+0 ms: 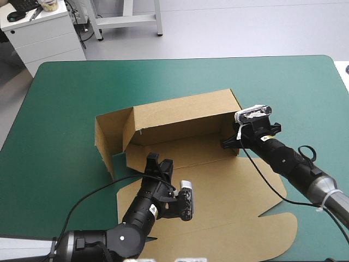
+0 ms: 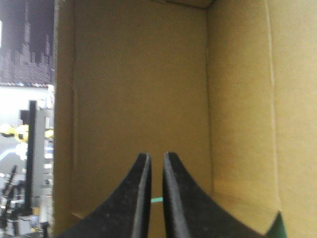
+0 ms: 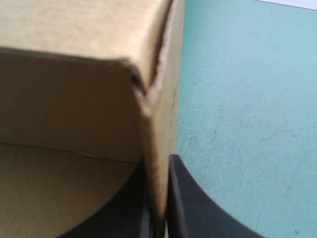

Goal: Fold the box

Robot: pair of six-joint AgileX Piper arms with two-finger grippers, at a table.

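One brown box (image 1: 180, 117): back and side walls raised, rest flat on teal-green cover (image 1: 65, 98). We see right gripper (image 3: 158, 159) pinching right wall; left gripper (image 2: 154, 155) nearly closed, empty.

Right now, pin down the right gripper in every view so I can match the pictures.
High view: the right gripper is right of centre, at the raised right end wall of the box.
Left wrist view: not in it; only the box's inner walls show ahead.
Right wrist view: it is this view's own gripper, shut on that end wall, with the teal-green cover beside it.
Shared landmark: the box's brown board appears in all three.
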